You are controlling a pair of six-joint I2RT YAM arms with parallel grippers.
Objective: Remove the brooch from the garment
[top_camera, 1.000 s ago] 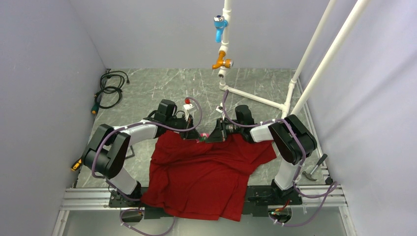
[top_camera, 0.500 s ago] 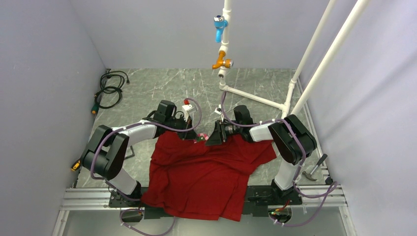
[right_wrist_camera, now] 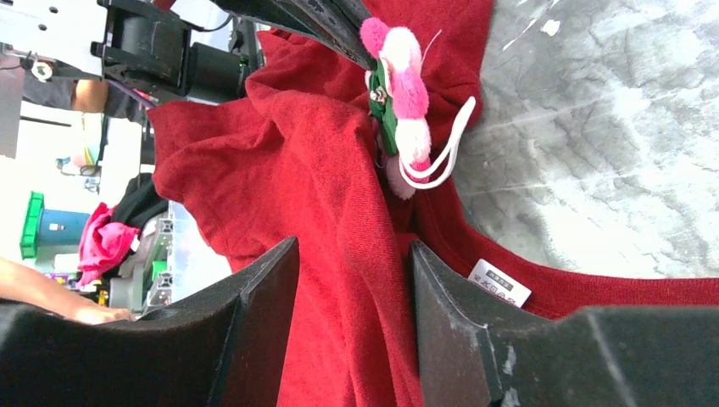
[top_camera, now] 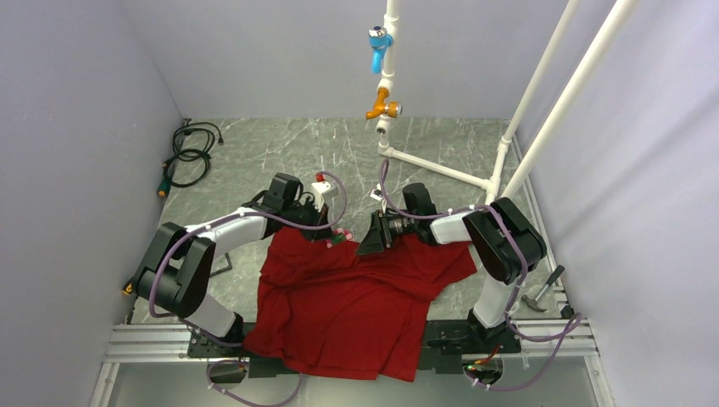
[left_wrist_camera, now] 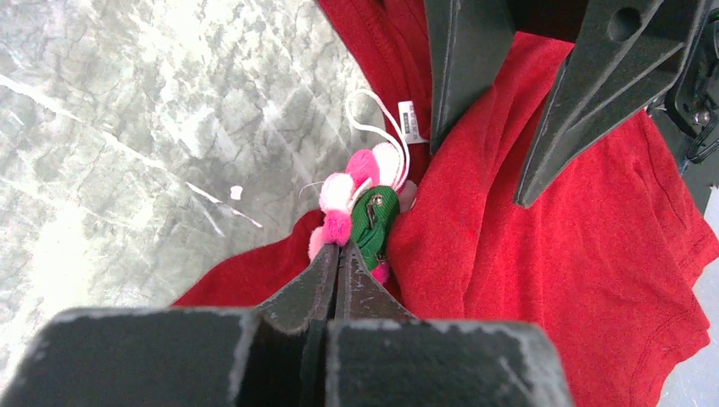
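Observation:
The red T-shirt (top_camera: 356,297) lies spread between the arm bases, its collar toward the far side, and its white label (right_wrist_camera: 499,282) shows inside the collar. A brooch (left_wrist_camera: 365,199) of pink and white pom-poms on a green leaf, with a white cord loop, sits at the collar edge. It also shows as the brooch (right_wrist_camera: 398,85) in the right wrist view. My left gripper (left_wrist_camera: 337,250) is shut on the brooch's near end. My right gripper (right_wrist_camera: 352,250) is open, its fingers astride a raised fold of the shirt just beside the brooch.
A white pipe frame (top_camera: 441,170) with a blue valve (top_camera: 378,42) and an orange valve (top_camera: 383,108) rises at the back. A black cable coil (top_camera: 188,153) lies far left. A hammer (top_camera: 543,292) rests at the right edge and a screwdriver (top_camera: 131,284) at the left.
The left gripper has drawn slightly left and back with the brooch in it. The right gripper has shifted a little nearer over the shirt fold.

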